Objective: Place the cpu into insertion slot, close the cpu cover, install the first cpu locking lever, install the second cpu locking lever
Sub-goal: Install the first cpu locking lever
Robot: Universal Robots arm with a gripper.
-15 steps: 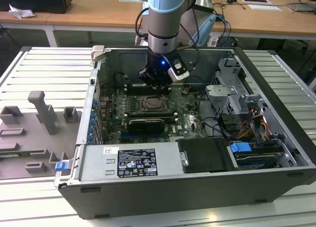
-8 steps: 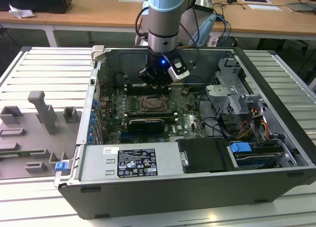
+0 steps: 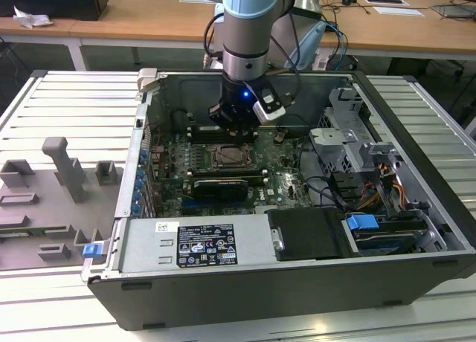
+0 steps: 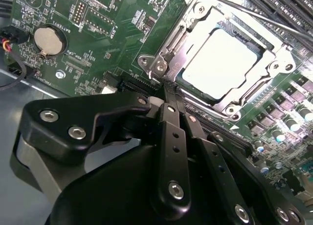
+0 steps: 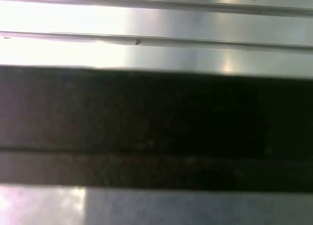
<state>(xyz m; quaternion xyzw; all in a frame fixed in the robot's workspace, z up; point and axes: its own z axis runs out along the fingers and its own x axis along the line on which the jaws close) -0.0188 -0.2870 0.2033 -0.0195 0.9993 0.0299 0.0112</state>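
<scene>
- Nearest the exterior camera, the dark outer wall of an open computer case was seen lying on a ribbed metal tabletop, with a labelled power supply just behind that wall.
- Grey moulded fixtures were seen on the tabletop toward the exterior view's left, well apart from the socket.
- Inside the case, a green motherboard was laid flat, and the robot arm was lowered from above into the case.
- At the arm's end, the claw was held just above the board, at the far edge of the socket, where the cpu was seen as a pale square in its slot.
- In the second wrist view, the black claw was seen closest to the lens, its two fingers drawn together to a narrow tip with nothing held between them.
- That tip was seen close to the near corner of the socket; whether it touched could not be told.
- Beyond it, the cpu was seated in the slot, and the cpu cover was folded down around it, framing its bright top.
- A round coin battery was seen on the board, well apart from the socket.
- In the first wrist view, a dark band was seen between pale metal surfaces; what they were could not be told.
</scene>
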